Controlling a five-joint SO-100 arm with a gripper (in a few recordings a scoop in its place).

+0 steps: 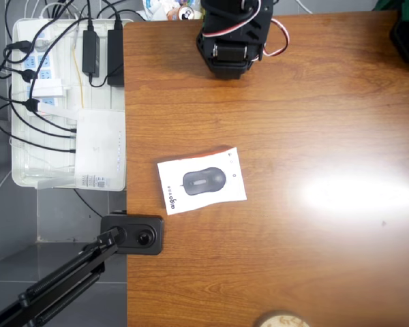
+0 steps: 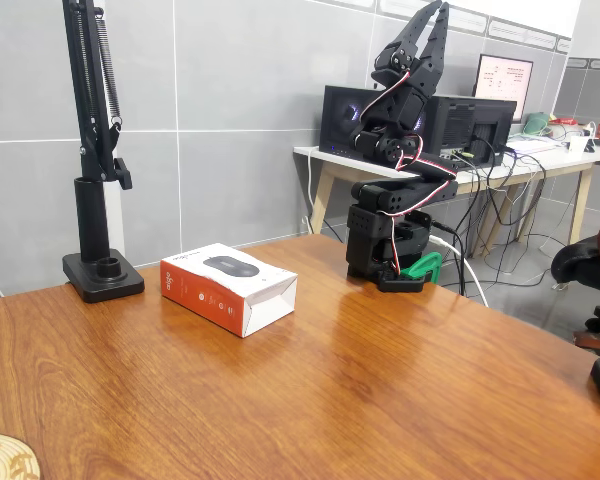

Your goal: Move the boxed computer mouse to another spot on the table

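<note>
Glossy brown wood-grain worktop [image 2: 380, 380], glare patch at 3 o'clock in overhead view. Boxed computer mouse [image 1: 202, 180] lying flat left of centre, near 9 o'clock edge, face up; orange-red side visible in fixed view. Black clamp-mounted camera [image 1: 133, 234] just beside it at 7 o'clock. Arm folded at 12 o'clock, well apart from box; pincer [image 2: 432, 22] raised, narrowly parted, holding nothing.

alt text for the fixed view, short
A white boxed computer mouse with orange-red sides lies flat on a glossy wooden table. Behind it, the folded black arm raises its gripper, well away from the box.
</note>
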